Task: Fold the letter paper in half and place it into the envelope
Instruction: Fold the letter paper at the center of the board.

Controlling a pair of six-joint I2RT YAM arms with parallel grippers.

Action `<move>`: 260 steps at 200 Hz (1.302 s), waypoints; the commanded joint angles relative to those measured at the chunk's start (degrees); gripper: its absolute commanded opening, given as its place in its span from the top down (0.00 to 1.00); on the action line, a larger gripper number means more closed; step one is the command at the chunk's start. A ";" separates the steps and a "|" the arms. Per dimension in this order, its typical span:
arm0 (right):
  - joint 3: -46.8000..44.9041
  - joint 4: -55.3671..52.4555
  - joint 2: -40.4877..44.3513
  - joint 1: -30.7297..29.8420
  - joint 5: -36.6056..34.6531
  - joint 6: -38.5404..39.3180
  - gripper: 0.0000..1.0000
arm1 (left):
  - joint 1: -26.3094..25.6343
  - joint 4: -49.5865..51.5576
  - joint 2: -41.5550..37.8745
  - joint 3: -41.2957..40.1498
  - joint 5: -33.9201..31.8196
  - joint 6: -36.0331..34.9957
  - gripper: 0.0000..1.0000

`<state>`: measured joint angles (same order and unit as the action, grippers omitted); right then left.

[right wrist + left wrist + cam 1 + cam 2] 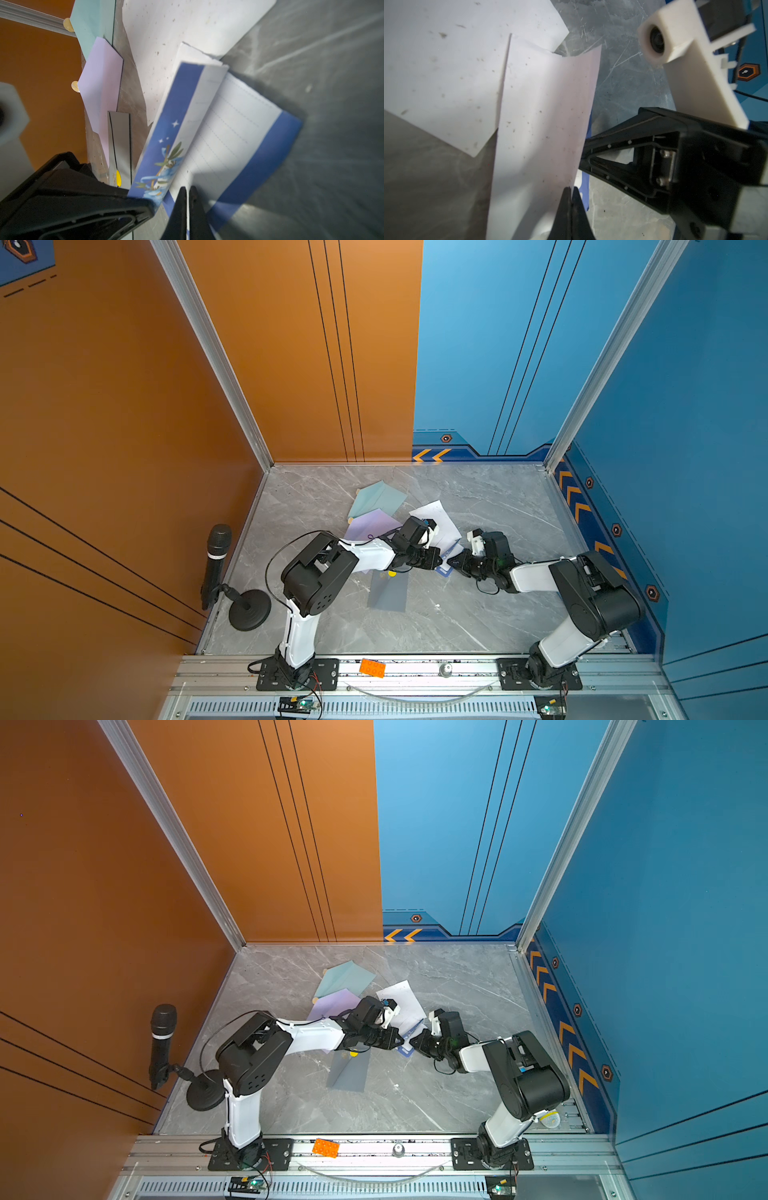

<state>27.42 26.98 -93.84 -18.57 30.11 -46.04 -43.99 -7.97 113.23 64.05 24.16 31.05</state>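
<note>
Letter paper (228, 124) mid-fold, edges in tight pinch of left tool (571, 189) and right tool (188, 188).

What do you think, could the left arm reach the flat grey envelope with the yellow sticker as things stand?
Probably not yet: the flat grey envelope lies close by the left gripper, but that is shut on the blue-bordered letter paper.

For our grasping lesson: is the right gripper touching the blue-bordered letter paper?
Touching. In the right wrist view the right gripper is shut on the edge of the blue-bordered letter paper.
</note>
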 commanded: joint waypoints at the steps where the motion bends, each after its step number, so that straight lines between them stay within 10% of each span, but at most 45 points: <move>1: -1.92 -1.24 0.40 -0.59 -2.67 -1.55 0.91 | -0.92 0.07 1.42 0.55 -1.26 -1.01 1.00; 161: -2.51 1.63 4.18 -1.84 -4.08 -3.38 0.91 | -1.63 1.27 1.82 0.86 -4.80 -1.87 1.00; 260: 4.15 -21.06 14.84 3.45 -5.67 7.60 0.90 | -3.02 8.12 1.30 4.56 -8.17 -7.00 1.00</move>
<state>27.88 16.45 -81.69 -18.55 24.73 -44.51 -45.74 -4.08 114.30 65.91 18.31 27.77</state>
